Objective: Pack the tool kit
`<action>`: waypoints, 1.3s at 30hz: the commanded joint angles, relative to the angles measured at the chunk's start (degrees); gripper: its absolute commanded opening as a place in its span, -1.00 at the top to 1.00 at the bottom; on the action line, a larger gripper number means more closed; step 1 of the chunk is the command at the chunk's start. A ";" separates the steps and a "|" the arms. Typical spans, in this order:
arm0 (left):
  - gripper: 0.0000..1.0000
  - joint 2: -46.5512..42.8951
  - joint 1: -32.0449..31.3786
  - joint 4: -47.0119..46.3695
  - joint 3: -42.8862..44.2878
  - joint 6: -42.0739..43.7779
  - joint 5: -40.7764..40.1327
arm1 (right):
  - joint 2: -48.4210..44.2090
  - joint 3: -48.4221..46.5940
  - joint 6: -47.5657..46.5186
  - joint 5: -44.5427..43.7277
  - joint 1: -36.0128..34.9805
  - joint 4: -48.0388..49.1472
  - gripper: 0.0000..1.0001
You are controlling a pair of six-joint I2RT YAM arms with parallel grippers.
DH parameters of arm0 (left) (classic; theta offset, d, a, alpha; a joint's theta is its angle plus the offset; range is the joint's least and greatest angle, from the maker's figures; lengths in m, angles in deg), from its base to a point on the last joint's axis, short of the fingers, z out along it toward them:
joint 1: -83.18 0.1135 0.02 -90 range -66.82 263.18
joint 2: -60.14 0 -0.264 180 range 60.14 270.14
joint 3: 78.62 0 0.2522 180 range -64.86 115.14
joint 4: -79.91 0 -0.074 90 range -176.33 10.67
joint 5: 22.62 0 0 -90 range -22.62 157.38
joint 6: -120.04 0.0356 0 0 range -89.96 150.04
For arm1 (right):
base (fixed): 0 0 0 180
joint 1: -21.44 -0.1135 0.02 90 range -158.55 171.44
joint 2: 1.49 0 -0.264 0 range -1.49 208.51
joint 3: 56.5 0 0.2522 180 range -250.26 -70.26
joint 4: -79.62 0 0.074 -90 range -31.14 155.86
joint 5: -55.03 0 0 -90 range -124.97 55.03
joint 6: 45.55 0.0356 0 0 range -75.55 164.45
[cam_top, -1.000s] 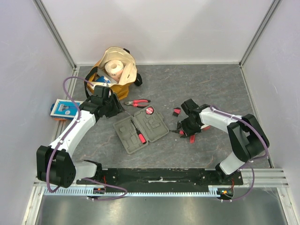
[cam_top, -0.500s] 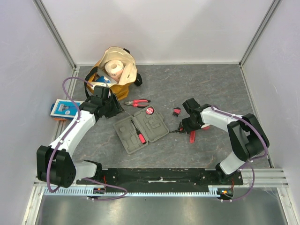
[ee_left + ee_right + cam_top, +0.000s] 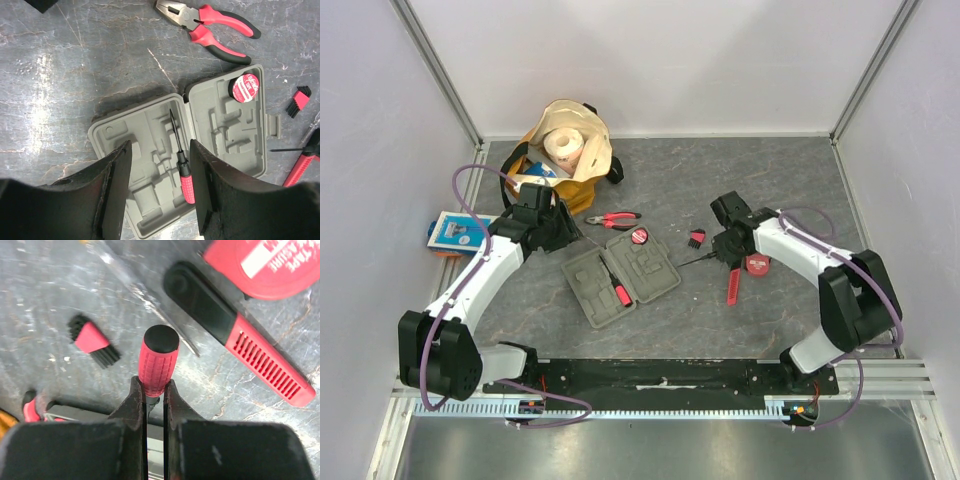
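Grey hinged plastic tool case (image 3: 650,265) lies open mid-table, red-black pliers (image 3: 613,218) just beyond. Left gripper (image 3: 160,160) hangs over it, jaws apart; right gripper (image 3: 153,390), to its right, clamps a red-handled screwdriver (image 3: 158,357).

Lighting: bright, even, from overhead. Shadows: soft, short. Glare: pale sheen on tabletop (image 3: 45,65), left wrist view. Focus: sharp.

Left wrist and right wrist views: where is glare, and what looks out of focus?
Left wrist view: a pale glare patch lies on the table at left; the left gripper's fingers are dark and soft. Right wrist view: the red screwdriver handle is sharp, the right gripper's fingers holding it blurred.
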 commanded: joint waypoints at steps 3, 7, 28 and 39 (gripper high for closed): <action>-0.13 -1.69 0.38 -0.15 -0.21 1.83 -2.75 | -6.01 -5.98 -8.46 -15.60 -0.45 -3.10 1.00; -0.13 -2.75 0.55 0.12 -0.38 1.39 -3.81 | -9.61 -8.61 -18.19 -21.32 -0.98 -0.13 1.00; -0.12 -3.63 2.31 1.17 -3.02 -1.34 -2.85 | 17.34 -34.35 -79.12 28.77 -21.63 6.33 1.00; -0.12 -2.84 3.19 0.65 -3.81 -0.72 0.22 | 27.38 -44.92 -80.28 28.06 -26.12 1.73 1.00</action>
